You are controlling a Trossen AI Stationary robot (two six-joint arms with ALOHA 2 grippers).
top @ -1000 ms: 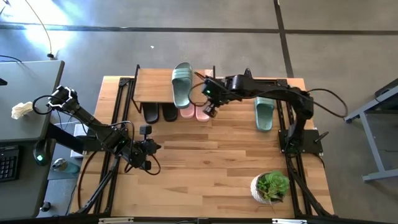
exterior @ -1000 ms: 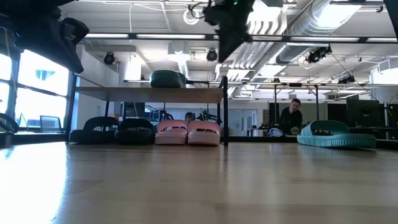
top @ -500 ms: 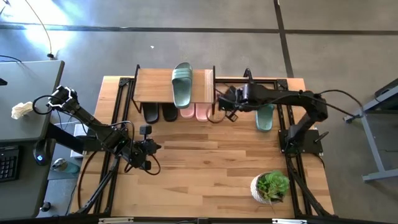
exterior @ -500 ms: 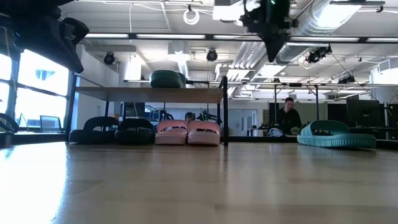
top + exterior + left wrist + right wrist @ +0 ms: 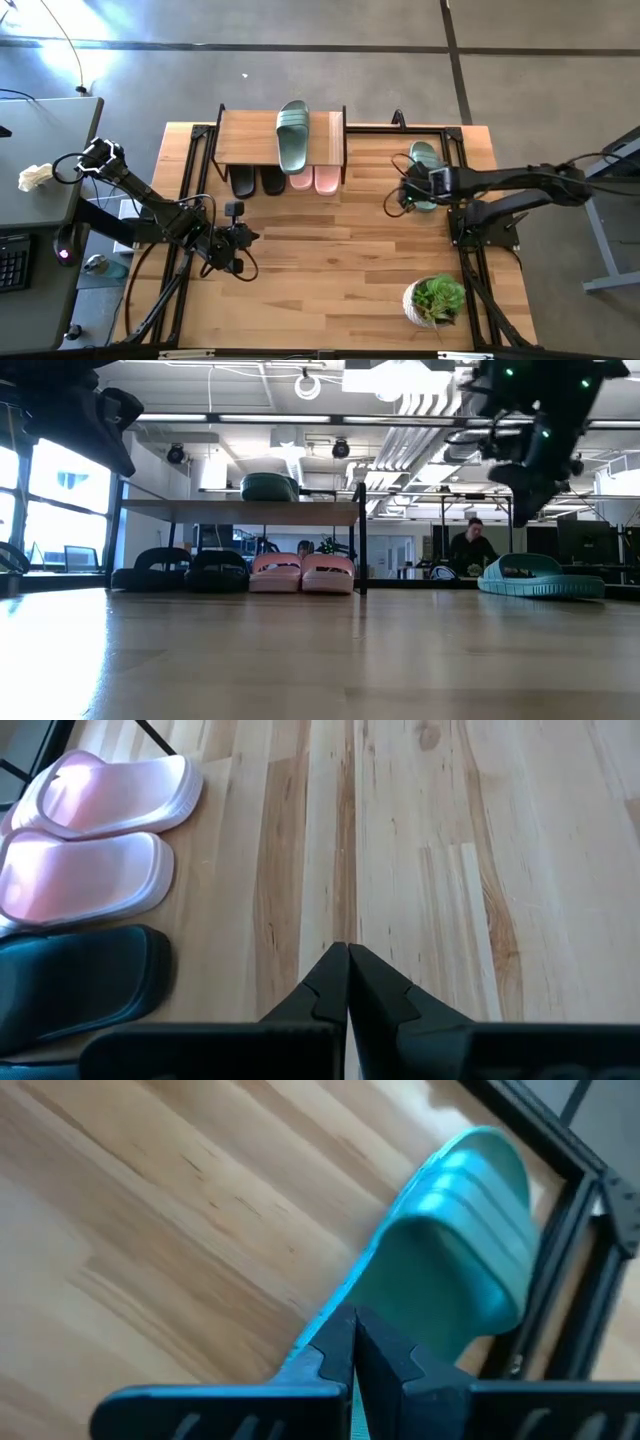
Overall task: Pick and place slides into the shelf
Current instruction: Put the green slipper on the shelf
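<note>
One sage green slide [image 5: 292, 135] lies sole down on the shelf's [image 5: 248, 140] plank top. Beneath the plank, a black pair [image 5: 258, 182] and a pale pink pair [image 5: 313, 180] stand on the table, heels toward the near edge. The other green slide [image 5: 424, 153] [image 5: 540, 577] [image 5: 455, 1230] rests on the table near its right edge. My right gripper [image 5: 398, 198] [image 5: 522, 508] [image 5: 350, 1320] hovers shut above this slide's near end and touches nothing. My left gripper [image 5: 243, 252] [image 5: 347, 952] waits shut over the table's left part, near the black pair.
A potted plant [image 5: 435, 300] stands at the near right corner. Black frame rails [image 5: 462, 160] run along the table's sides, close beside the green slide. Bare wood [image 5: 330, 250] lies between the arms. A person [image 5: 470, 545] is in the room behind.
My right gripper has swung from the shelf's right end toward the table's right edge and a little toward the near edge, ending over the green slide on the table. The slides and the left arm have stayed put.
</note>
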